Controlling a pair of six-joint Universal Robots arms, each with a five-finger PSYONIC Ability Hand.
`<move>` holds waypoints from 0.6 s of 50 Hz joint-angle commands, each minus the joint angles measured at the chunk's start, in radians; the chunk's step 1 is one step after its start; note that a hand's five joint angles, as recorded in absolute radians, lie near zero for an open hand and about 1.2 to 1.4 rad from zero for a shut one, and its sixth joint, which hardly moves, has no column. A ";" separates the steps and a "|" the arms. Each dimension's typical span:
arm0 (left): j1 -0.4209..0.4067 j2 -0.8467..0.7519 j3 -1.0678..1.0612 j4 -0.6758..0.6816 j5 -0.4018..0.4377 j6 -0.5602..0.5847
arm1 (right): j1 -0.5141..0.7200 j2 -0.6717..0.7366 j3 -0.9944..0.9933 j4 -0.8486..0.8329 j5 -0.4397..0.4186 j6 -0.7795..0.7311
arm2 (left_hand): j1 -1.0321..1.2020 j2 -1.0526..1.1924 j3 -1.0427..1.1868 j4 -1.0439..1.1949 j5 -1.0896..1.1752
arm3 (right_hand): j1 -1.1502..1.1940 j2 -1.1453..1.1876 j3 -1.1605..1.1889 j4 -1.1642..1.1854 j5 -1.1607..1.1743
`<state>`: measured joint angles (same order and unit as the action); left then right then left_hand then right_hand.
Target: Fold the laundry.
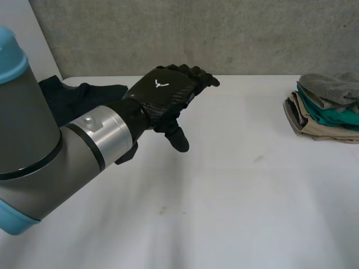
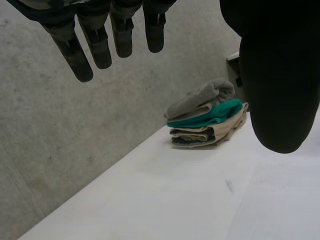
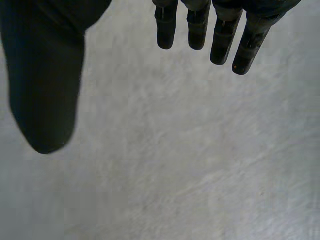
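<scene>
A black garment [image 1: 63, 94] lies crumpled at the table's back left, partly hidden behind my left arm. My left hand [image 1: 166, 91] hovers above the table just right of that garment, open, fingers straight and thumb hanging down, holding nothing. In the left wrist view its fingers [image 2: 84, 44] and thumb [image 2: 277, 85] are spread apart, and the folded stack [image 2: 206, 120] lies well beyond them. My right hand [image 3: 46, 75] is open facing bare grey concrete, with straight fingers [image 3: 221, 40] and nothing between them and the thumb.
A stack of folded clothes [image 1: 328, 106], grey on top, then teal, then beige, sits at the table's back right edge. A grey concrete wall [image 1: 224, 33] runs along the far side of the white table [image 1: 235, 190].
</scene>
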<state>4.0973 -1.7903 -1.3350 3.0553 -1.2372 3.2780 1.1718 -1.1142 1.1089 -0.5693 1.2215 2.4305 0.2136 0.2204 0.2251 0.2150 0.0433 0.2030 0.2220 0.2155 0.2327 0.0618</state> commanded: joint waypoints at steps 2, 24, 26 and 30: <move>0.054 0.028 -0.004 0.077 -0.062 -0.001 | 0.252 -0.212 0.241 -0.021 -0.077 0.356 | 0.000 -0.007 -0.012 -0.001 -0.004 | -0.028 -0.048 -0.041 -0.058 -0.062; 0.658 -0.569 0.260 0.323 -0.061 0.232 | 0.674 -0.230 0.767 0.121 -0.139 0.234 | 0.003 -0.004 -0.009 0.001 -0.001 | -0.028 -0.048 -0.041 -0.058 -0.062; 0.675 -0.653 0.313 0.323 -0.057 0.293 | 0.671 -0.217 0.769 0.134 -0.116 0.210 | 0.009 0.002 -0.003 0.007 0.004 | -0.028 -0.048 -0.041 -0.058 -0.062; 0.684 -0.759 0.368 0.349 -0.056 0.356 | 0.660 -0.208 0.782 0.146 -0.100 0.197 | 0.018 0.011 0.006 0.016 0.013 | -0.028 -0.048 -0.041 -0.058 -0.062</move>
<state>4.7599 -2.3536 -1.0802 3.3822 -1.3000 3.5078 1.8506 -1.3512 1.8844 -0.4536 1.0778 2.6719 0.2136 0.2204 0.2250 0.2149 0.0427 0.2030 0.2220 0.2155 0.2327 0.0618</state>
